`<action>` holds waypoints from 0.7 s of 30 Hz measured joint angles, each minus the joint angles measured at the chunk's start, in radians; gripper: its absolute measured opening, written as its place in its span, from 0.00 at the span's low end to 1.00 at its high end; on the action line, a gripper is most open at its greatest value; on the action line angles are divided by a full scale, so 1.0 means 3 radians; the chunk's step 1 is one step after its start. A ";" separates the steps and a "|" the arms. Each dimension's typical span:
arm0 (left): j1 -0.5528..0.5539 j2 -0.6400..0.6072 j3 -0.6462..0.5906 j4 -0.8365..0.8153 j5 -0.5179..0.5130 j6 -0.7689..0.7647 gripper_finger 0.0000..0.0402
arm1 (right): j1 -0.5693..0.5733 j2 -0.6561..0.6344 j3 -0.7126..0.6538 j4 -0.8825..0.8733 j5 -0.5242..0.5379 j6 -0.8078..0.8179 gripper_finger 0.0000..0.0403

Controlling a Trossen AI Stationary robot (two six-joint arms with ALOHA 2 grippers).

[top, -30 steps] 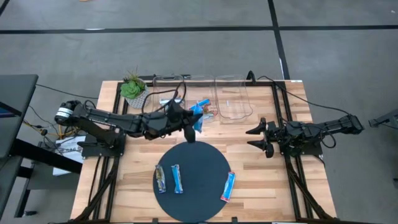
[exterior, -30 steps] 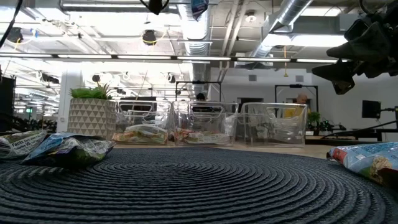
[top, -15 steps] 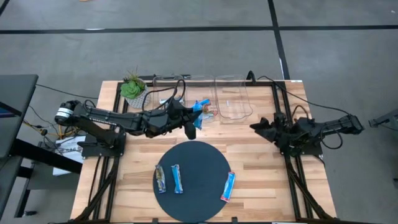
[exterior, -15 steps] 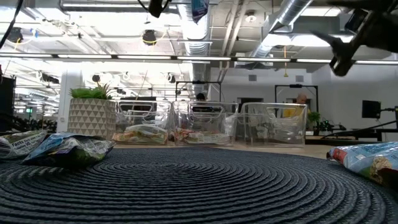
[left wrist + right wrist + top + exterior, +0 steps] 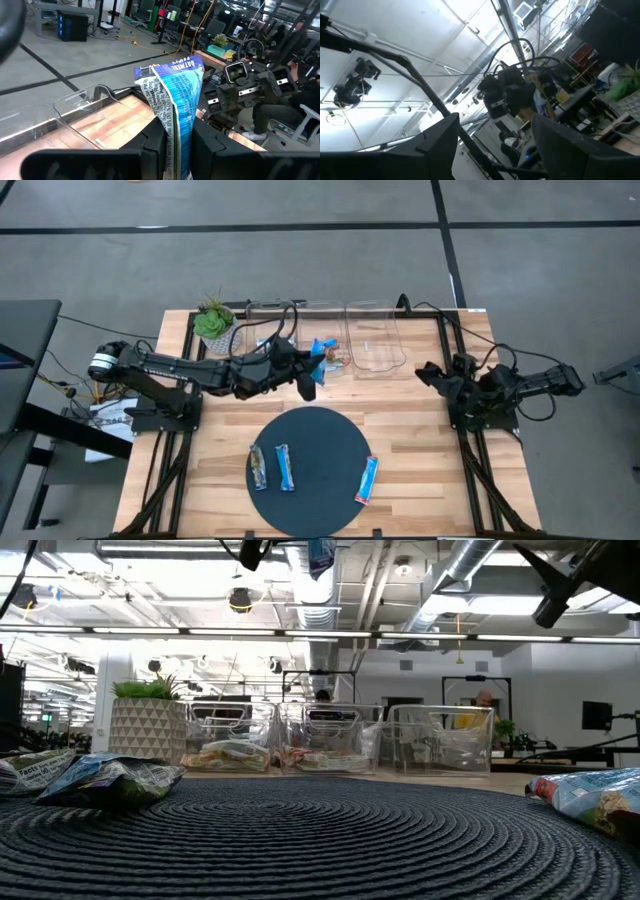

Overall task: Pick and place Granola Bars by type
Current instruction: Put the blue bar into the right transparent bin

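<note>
Blue-wrapped granola bar (image 5: 176,95) is pinched upright in my left gripper (image 5: 313,370), raised above the middle clear bin (image 5: 318,330). My right gripper (image 5: 432,372), fingers spread and empty, waits right of the bins. Three more bars (image 5: 284,467) lie on the round dark mat (image 5: 320,440), nearer me than the bins.

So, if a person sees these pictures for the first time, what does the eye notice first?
Probably the left gripper, shut on a bright blue granola bar and holding it up above the clear bins at the table's far side. Next, the round dark mat at the near middle, with three bars lying on it. The right gripper waits open at the right edge.
</note>
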 joint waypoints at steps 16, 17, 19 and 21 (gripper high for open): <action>0.0021 0.0000 0.0000 0.0013 0.0081 -0.0001 0.13 | -0.0066 0.0517 0.0662 -0.0701 0.0045 -0.0387 0.60; 0.0021 0.0000 0.0000 0.0021 0.0089 -0.0005 0.13 | -0.0077 0.0627 0.0751 -0.0739 0.0038 -0.0436 0.60; 0.0021 0.0000 0.0000 0.0041 0.0090 -0.0009 0.13 | -0.0095 0.0852 0.0913 -0.0829 0.0008 -0.0554 0.60; 0.0021 0.0000 0.0000 0.0087 0.0092 -0.0009 0.13 | -0.0115 0.1112 0.1106 -0.0874 -0.0051 -0.0675 0.60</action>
